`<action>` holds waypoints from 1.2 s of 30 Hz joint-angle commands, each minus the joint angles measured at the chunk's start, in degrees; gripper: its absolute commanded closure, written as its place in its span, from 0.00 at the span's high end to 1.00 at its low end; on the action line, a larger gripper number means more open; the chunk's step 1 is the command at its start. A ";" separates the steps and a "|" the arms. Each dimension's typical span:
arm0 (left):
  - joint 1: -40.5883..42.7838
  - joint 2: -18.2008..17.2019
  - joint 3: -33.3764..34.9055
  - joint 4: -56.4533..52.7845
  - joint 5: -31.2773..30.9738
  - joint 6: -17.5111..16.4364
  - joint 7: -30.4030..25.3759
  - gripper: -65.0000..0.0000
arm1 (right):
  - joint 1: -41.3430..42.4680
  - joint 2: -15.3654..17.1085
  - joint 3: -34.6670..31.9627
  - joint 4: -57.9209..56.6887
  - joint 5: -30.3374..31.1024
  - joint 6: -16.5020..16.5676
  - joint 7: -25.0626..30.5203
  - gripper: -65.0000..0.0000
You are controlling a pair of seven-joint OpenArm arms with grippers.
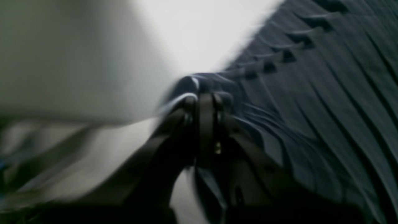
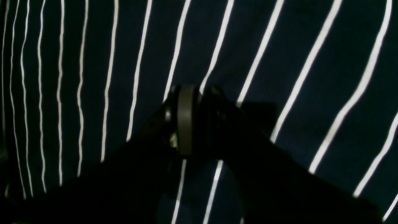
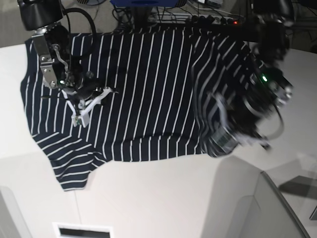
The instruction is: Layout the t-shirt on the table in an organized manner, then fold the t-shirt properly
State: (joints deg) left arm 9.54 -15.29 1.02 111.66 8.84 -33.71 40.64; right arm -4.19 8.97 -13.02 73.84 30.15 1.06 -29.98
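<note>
The t-shirt (image 3: 143, 89), dark navy with thin white stripes, lies spread across the white desk (image 3: 163, 198), its body mostly flat and one short sleeve reaching toward the near edge of the desk.

The left hand (image 1: 205, 93) is clamped tight on a bunched fold of the t-shirt (image 1: 311, 109). In the left wrist view its fingers (image 1: 205, 124) meet on a gathered knot of cloth, and from that pinch the fabric fans away to one side in long pleats, lifted off the desk (image 1: 192, 34), which shows bright just beyond the fingertips. That view is blurred, so finer detail cannot be told. In the base view this hand (image 3: 223, 136) sits at the shirt's side edge, where the cloth is doubled over onto the body in a folded flap.

The right hand (image 2: 192, 93) hangs over the flat middle of the t-shirt (image 2: 295, 46) on the other side. Its jaws stand narrow, almost together, and striped cloth fills everything around and beyond them. Whether any fabric is pinched between the tips cannot be told. In the base view this hand (image 3: 86, 104) lies over the shirt's body, near the sleeve side.
</note>
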 commanded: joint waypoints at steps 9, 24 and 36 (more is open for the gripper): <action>13.18 -1.63 3.34 -1.81 0.35 0.26 -0.07 0.00 | 0.36 0.30 -0.04 0.31 -0.04 -0.14 -0.84 0.15; 13.18 -1.72 -10.91 -7.17 -0.45 0.26 0.02 0.41 | 0.27 0.21 -0.04 0.31 -0.04 -0.14 -1.10 0.15; -4.13 0.83 -22.25 -20.80 -1.94 0.00 0.02 0.43 | 0.19 0.21 -0.04 0.31 -0.04 -0.14 -1.19 0.15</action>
State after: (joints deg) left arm 5.67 -13.85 -21.08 89.62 7.57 -33.89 41.47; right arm -4.16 8.97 -13.04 73.84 30.37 1.08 -30.02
